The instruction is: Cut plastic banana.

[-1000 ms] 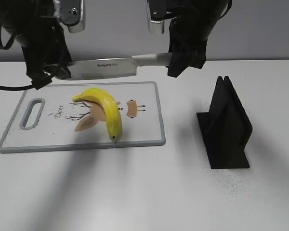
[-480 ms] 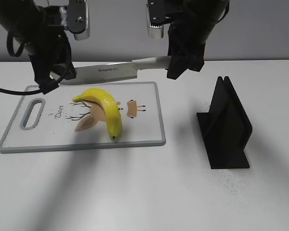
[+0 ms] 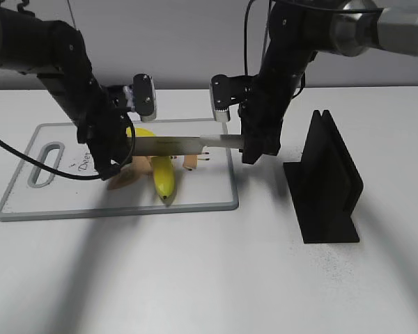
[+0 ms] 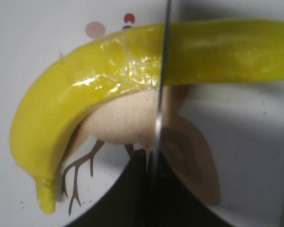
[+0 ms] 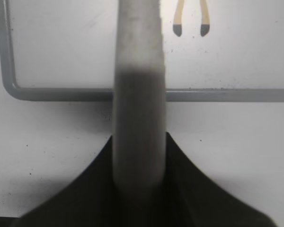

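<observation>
One plastic banana (image 3: 163, 174) is lying on the cutting board (image 3: 216, 202) toward the counter's left edge, looking stiff and slick; we are bracing the knife (image 3: 171, 145) across it, right gripper (image 3: 254, 142) clamping the handle, left gripper (image 3: 111, 149) pinching the tip

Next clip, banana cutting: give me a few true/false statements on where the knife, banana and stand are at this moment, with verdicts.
1. The knife lies across the banana. True; the left wrist view shows the blade edge crossing the banana's middle.
2. The banana sits on the bare table. False; it lies on the cutting board.
3. The right tool is at the knife's handle end. True.
4. The knife is stored in the black stand. False; the stand is empty and the knife is over the board.
5. The left tool is beside the stand. False; it is over the board, at the blade's tip end.
</observation>
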Controlling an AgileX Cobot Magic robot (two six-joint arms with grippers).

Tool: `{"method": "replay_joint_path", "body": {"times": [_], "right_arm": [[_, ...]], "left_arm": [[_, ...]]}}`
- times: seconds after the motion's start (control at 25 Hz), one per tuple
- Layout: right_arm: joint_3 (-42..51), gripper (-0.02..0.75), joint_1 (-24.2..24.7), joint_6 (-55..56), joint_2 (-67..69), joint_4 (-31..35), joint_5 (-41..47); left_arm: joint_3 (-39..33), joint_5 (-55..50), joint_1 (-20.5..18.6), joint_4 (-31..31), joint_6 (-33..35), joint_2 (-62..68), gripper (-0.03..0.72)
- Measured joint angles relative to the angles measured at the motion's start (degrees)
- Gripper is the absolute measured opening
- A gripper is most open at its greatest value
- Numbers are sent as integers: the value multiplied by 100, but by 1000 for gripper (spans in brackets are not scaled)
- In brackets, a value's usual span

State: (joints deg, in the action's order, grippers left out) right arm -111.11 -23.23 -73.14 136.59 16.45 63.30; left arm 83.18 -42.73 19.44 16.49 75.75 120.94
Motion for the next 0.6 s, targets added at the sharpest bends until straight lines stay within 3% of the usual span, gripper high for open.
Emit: {"method": "replay_joint_path", "body": {"times": [0.6], "right_arm": [[-19,198,-41,16,-656,88,142]], "left_arm": [[-67,-146,7,-264,-39,-755,-9]]}}
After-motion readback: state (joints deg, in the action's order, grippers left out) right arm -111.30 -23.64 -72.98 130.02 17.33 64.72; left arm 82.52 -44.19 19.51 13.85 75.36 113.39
